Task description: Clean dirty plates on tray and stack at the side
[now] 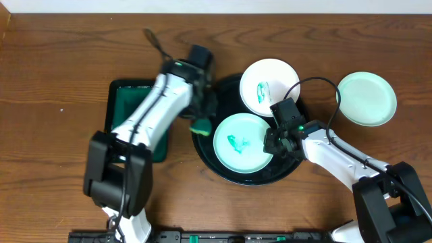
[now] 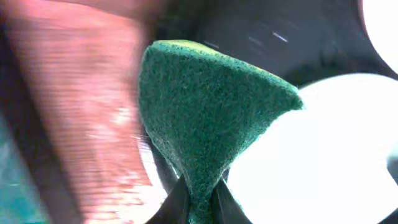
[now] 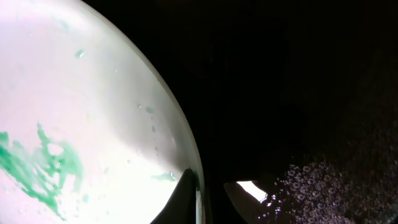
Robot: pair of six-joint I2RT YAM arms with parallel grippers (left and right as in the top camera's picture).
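The black tray [image 1: 223,169] sits mid-table. On it lie a mint-green plate [image 1: 241,143] and a white plate [image 1: 268,86], both with teal smears. A second mint-green plate [image 1: 366,98], with no smear, lies on the table at the right. My left gripper [image 1: 200,121] is shut on a green sponge [image 2: 211,106] above the tray's left rim, beside the smeared mint plate [image 2: 323,149]. My right gripper [image 1: 273,143] pinches that plate's right rim [image 3: 93,124]; its fingertips [image 3: 214,196] straddle the edge.
A rectangular dark green tray [image 1: 128,108] lies left of the black tray, partly under my left arm. My left arm's cable loops out over the wood at the back. The white plate's edge shows in the left wrist view [image 2: 382,25].
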